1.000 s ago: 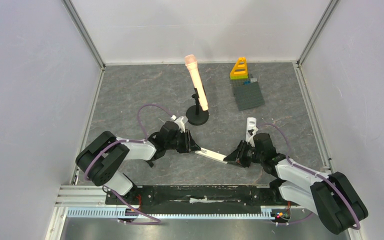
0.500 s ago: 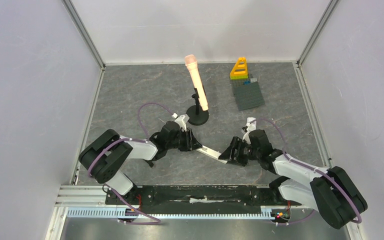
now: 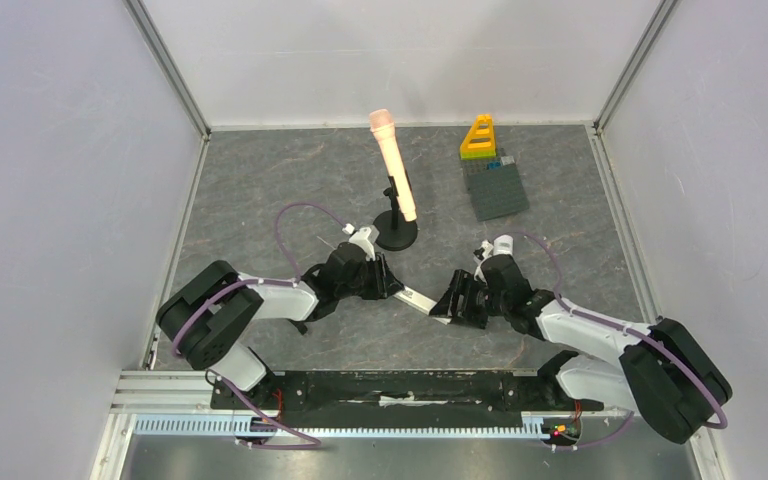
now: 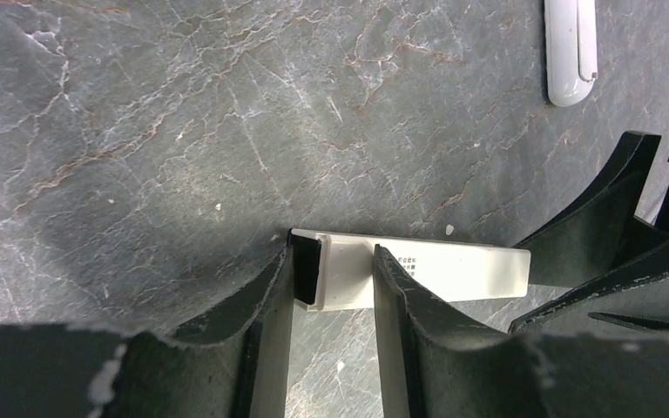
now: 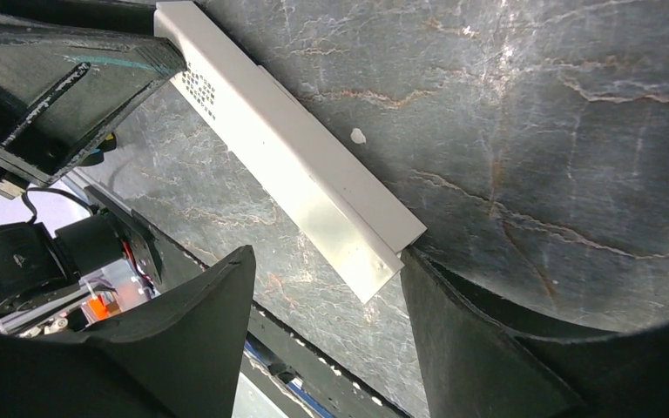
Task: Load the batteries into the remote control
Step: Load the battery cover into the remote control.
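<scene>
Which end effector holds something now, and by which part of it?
The left end effector clamps the white remote control near its dark-tipped end. The right end effector is open around the other end, not gripping.

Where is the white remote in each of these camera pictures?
Top view: the remote, low centre, between the two arms.
Left wrist: the remote, lower middle, clamped by the left gripper.
Right wrist: the remote, slanting down from upper left.
Shared landmark: the left gripper gripping its end.
</scene>
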`<control>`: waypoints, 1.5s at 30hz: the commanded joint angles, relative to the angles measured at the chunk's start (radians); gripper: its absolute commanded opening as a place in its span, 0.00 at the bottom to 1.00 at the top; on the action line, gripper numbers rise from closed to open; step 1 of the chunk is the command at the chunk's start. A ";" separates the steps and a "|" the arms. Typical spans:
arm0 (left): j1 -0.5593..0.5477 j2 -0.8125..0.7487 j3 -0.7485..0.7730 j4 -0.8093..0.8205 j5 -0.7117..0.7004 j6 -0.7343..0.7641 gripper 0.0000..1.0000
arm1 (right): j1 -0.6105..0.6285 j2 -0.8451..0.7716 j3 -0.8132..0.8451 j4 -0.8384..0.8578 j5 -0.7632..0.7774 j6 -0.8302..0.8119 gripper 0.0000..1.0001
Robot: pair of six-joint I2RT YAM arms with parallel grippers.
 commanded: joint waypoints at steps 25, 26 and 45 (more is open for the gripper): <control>-0.085 -0.005 -0.133 -0.144 0.099 -0.123 0.02 | 0.019 -0.074 0.073 -0.297 0.424 -0.102 0.63; -0.085 -0.011 -0.139 -0.142 0.097 -0.131 0.02 | 0.020 -0.072 0.076 -0.307 0.434 -0.108 0.62; -0.084 -0.072 -0.188 -0.117 0.007 -0.238 0.02 | 0.021 -0.183 0.166 -0.525 0.255 -0.226 0.59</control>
